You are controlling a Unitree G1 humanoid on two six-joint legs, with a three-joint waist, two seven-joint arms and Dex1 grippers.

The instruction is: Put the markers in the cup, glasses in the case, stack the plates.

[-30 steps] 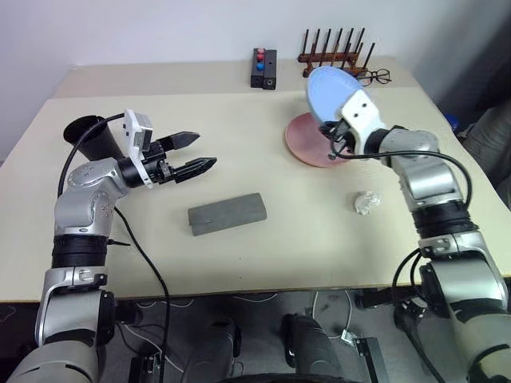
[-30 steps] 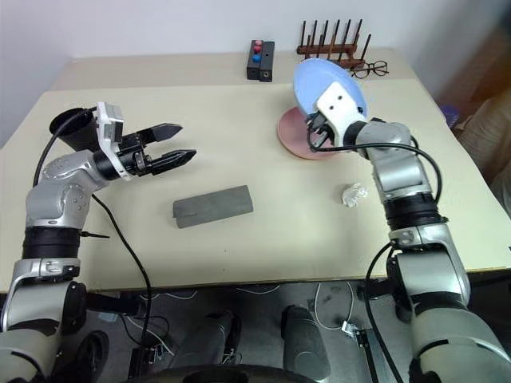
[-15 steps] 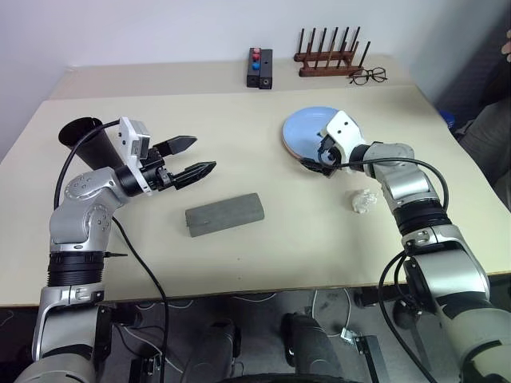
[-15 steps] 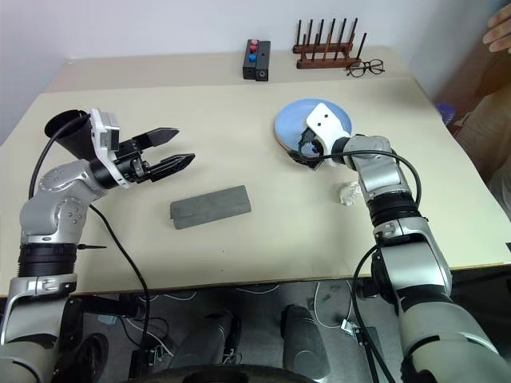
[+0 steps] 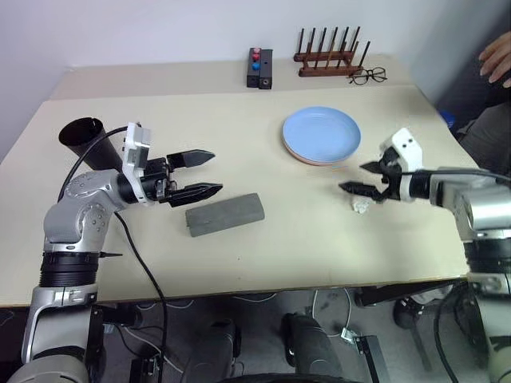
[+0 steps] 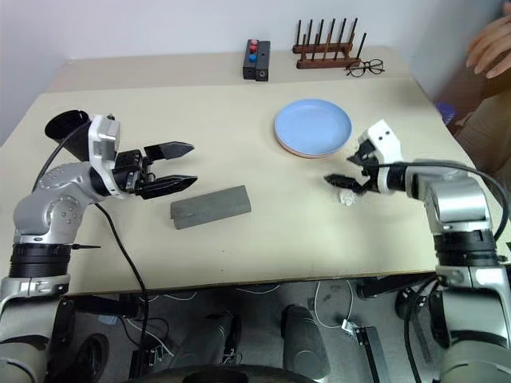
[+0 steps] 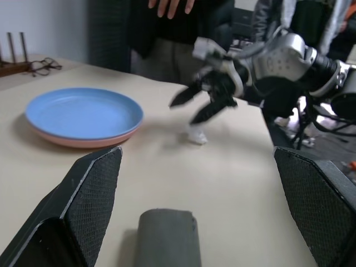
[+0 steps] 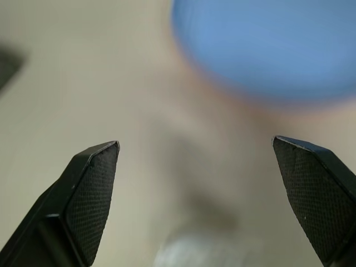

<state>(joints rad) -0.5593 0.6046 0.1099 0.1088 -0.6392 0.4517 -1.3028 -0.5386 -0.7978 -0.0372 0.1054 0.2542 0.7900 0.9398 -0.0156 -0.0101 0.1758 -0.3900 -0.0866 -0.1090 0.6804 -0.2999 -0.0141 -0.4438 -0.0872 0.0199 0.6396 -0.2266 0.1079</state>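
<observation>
The light blue plate [image 5: 322, 133] lies stacked on the salmon pink plate [image 5: 304, 159], of which a thin rim shows. My right gripper [image 5: 351, 177] hovers open near the plates, to their right, empty, just above a crumpled clear wrapper [image 5: 361, 204]. The grey case [image 5: 225, 214] lies shut mid-table. My left gripper [image 5: 217, 171] is open and level just left of the case, pointing right. The black cup [image 5: 86, 142] stands at the far left behind the left arm. The glasses lie at the back edge, by the peg rack.
At the table's back edge stand a wooden peg rack [image 5: 327, 56], thin-framed clear spectacles [image 5: 367, 76] and a black box with red and blue knobs [image 5: 261, 68]. A person's hand [image 5: 497, 60] shows at the far right.
The right gripper laid the tilted blue plate flat on the pink one, let go, opened, and pulled back to the right and down. The left gripper drew in slightly toward the case.
</observation>
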